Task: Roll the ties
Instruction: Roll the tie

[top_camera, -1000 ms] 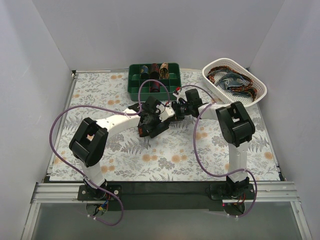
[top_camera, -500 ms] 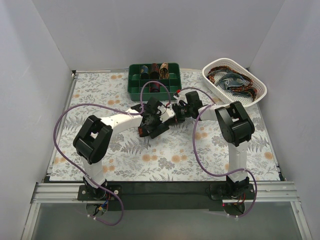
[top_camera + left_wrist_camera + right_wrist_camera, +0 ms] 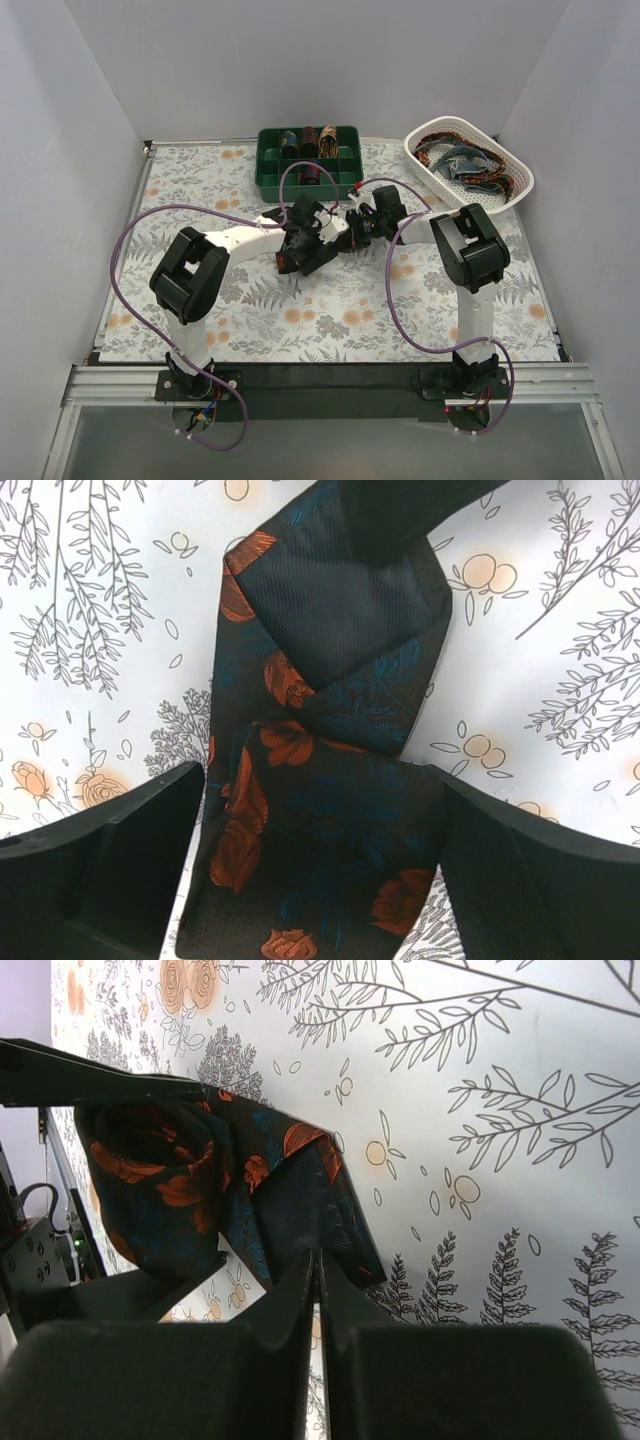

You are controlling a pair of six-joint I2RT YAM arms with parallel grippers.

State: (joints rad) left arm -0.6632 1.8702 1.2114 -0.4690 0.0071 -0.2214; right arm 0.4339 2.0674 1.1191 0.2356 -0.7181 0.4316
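Angled inward low over the table [image 3: 180, 300], left gripper [image 3: 320, 825] splayed wide astride the tie [image 3: 330, 620]; right gripper [image 3: 318, 1260] pinching its end

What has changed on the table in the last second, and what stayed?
The left arm's black elbow swung rightward, its purple cable following. The left claw and the right claw stayed at the dark orange-flowered fabric tie; the green plastic tray and white basket did not move.

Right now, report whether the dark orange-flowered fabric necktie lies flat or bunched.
Bunched: the necktie humps up inside the left gripper, its tip folded over.
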